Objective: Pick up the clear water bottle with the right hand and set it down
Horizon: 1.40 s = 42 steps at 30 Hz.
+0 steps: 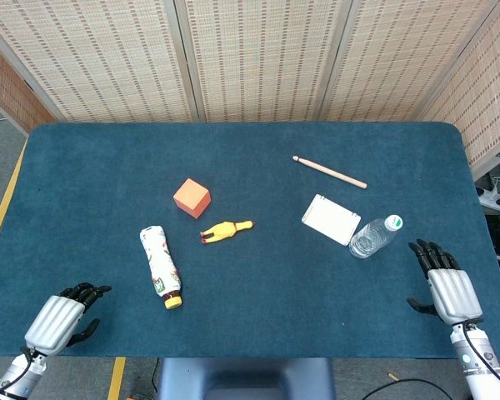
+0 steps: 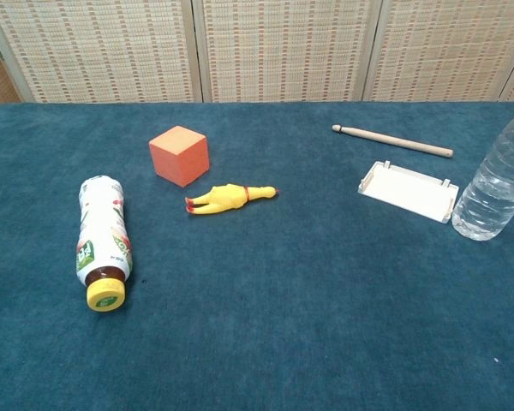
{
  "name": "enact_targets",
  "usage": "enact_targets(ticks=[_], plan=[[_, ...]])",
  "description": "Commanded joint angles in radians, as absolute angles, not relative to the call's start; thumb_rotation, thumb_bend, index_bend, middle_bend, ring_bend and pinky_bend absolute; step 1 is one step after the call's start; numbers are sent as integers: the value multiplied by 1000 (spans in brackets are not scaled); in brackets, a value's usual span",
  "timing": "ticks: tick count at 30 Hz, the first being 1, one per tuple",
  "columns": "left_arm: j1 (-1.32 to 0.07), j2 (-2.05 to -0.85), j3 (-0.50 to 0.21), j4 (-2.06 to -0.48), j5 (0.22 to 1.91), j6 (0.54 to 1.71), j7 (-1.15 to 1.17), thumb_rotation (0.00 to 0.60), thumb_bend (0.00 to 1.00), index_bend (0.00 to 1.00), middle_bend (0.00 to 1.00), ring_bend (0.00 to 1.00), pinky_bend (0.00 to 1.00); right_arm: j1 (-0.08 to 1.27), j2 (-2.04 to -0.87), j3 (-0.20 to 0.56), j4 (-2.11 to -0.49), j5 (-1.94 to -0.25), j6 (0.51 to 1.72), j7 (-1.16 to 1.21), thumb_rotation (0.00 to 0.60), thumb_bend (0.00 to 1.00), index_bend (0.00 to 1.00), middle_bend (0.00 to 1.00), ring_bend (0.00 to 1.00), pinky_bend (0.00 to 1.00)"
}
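The clear water bottle [image 1: 373,237] [image 2: 495,183] stands upright on the blue table at the right, with a white and green cap. My right hand [image 1: 446,283] hovers near the front right edge of the table, a short way right of and nearer than the bottle, not touching it. Its fingers are extended and apart, holding nothing. At the front left corner my left hand [image 1: 63,317] hovers with its fingers loosely bent and nothing in it. Neither hand shows in the chest view.
A white flat box [image 1: 331,219] [image 2: 409,190] lies just left of the bottle, with a wooden stick [image 1: 330,172] [image 2: 392,140] behind it. An orange cube [image 1: 192,197] [image 2: 179,155], a yellow rubber chicken [image 1: 226,231] [image 2: 230,198] and a lying yellow-capped bottle [image 1: 161,266] [image 2: 102,242] occupy the middle left.
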State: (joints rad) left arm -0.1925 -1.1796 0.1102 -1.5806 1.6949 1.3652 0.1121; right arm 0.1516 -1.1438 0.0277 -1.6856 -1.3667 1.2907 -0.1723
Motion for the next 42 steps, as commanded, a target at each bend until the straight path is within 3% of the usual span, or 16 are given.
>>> enact_targets(ticks=[1,11,20,33,42], plan=[[-193,-1179,111,-1581,1699,1367,112,600,373,207,322,228,424,151,-1145,27,-1684,-1373,1292,-167,600,77,31,34,0,143],[-199,-1184,109,-1572,1704,1362,100,600,373,207,322,228,424,138,-1200,50,-1648,-1382,1358,-187,600,77,0,34,0,149],[-194,-1174,110,-1570,1697,1370,69,600,372,207,322,229,425,169,-1352,120,-1475,-1380,1397,-111,600,77,0,35,0,152],[-189,-1164,112,-1581,1704,1378,75,600,373,207,325,230,426,303,-1495,176,-1191,-1424,1247,420,600,77,0,34,0,152],[-188,-1161,113,-1583,1712,1385,64,600,373,208,326,231,425,373,-1481,165,-1173,-1458,1132,776,600,77,0,36,0,151]])
